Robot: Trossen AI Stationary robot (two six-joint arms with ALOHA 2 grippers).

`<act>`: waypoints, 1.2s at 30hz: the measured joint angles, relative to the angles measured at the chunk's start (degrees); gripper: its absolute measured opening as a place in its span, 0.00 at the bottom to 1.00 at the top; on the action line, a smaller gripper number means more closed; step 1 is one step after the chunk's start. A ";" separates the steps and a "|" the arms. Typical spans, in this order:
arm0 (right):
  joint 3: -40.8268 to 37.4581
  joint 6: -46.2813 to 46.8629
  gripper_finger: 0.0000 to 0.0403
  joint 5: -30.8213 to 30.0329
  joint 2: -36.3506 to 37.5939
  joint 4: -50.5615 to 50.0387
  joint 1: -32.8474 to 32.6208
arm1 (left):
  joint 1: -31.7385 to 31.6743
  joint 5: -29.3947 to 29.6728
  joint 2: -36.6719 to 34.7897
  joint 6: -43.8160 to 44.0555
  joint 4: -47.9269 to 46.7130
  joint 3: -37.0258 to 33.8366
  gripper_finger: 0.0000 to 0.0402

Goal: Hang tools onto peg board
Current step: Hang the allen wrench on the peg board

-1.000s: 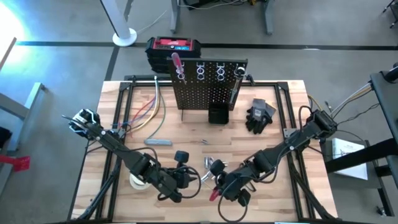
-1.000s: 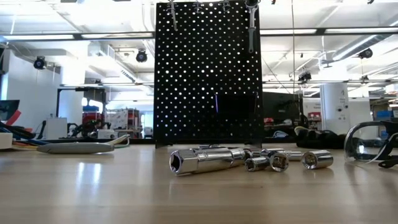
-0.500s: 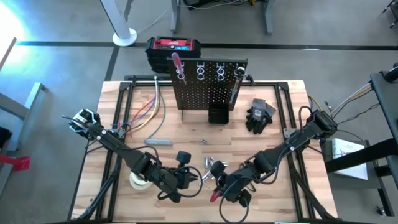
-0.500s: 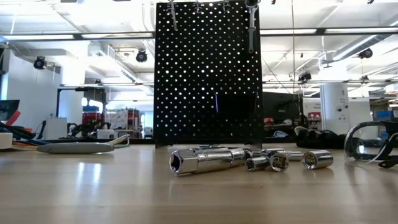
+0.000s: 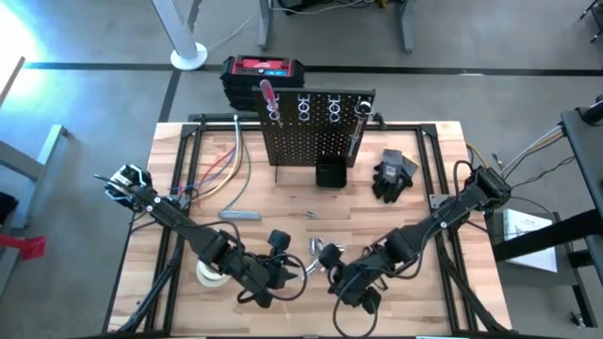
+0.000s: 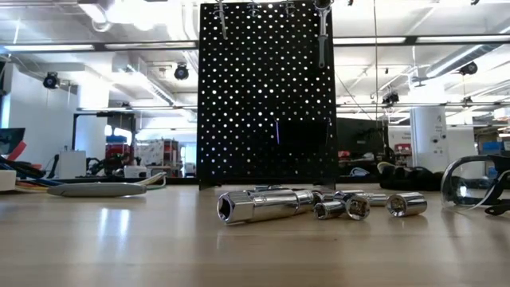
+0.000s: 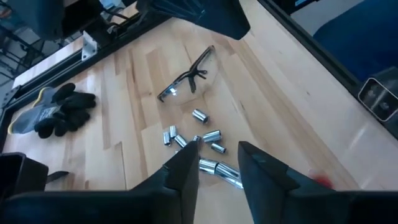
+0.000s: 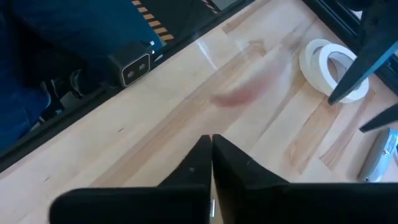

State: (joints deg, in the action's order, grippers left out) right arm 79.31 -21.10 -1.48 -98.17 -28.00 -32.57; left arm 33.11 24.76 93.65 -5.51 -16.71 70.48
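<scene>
Evidently this is the pick-up step: the left gripper [image 7: 216, 163], fingers narrowly apart and empty, hovers over the short silvery socket bits [image 7: 198, 135] just ahead of its fingertips; the right gripper [image 8: 211, 155] is pinched closed, apparently empty. Next I would lower and close on one bit, then carry it to the upright black perforated peg board [image 5: 317, 127], well beyond both.

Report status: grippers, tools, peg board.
Left gripper open above sockets. Right gripper shut, nothing visibly held. Peg board upright; safety glasses beside the sockets.
</scene>
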 joint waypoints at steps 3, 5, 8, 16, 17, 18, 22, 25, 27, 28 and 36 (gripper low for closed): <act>0.00 0.00 0.01 0.00 0.00 0.01 -0.09 | -0.16 0.04 0.00 -0.03 0.06 0.00 0.27; 0.00 0.20 0.01 -0.04 0.00 -0.01 -0.09 | -0.35 0.30 0.00 -0.01 -0.02 0.00 0.27; -0.09 3.56 0.01 -2.86 0.03 -0.08 0.11 | -0.84 6.59 -0.04 5.16 -2.52 -0.10 0.27; -2.29 15.83 0.00 -9.16 0.11 -4.71 0.11 | 2.20 17.85 -2.23 29.18 -25.31 -0.87 0.21; -2.75 16.06 0.00 -9.09 0.11 -4.39 0.08 | 3.20 17.85 -2.87 31.41 -25.76 -0.87 0.20; -3.12 16.36 0.00 -9.09 0.11 -4.18 0.13 | 4.23 17.83 -3.39 33.56 -26.35 -0.87 0.20; -4.57 17.23 0.00 -9.21 0.11 -2.16 0.70 | 9.46 15.91 -5.59 46.94 -31.45 -0.86 0.19; -4.68 18.39 0.00 -9.22 0.11 -0.95 1.05 | 13.74 9.82 -5.08 59.27 -36.17 -0.86 0.19; -4.75 18.49 0.00 -9.22 0.11 0.20 1.13 | 16.56 7.34 -3.56 65.77 -37.04 -1.04 0.19; -4.81 18.46 0.00 -9.20 0.11 0.84 1.20 | 17.88 6.45 -2.79 68.29 -37.11 -1.11 0.19; -4.85 18.59 0.00 -9.20 0.11 4.40 1.24 | 22.75 -0.58 4.46 82.61 -37.87 -1.18 0.19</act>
State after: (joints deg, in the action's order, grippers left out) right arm 74.46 -2.52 -10.68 -98.06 -23.60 -31.33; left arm 55.86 24.18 98.10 77.11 -54.58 69.30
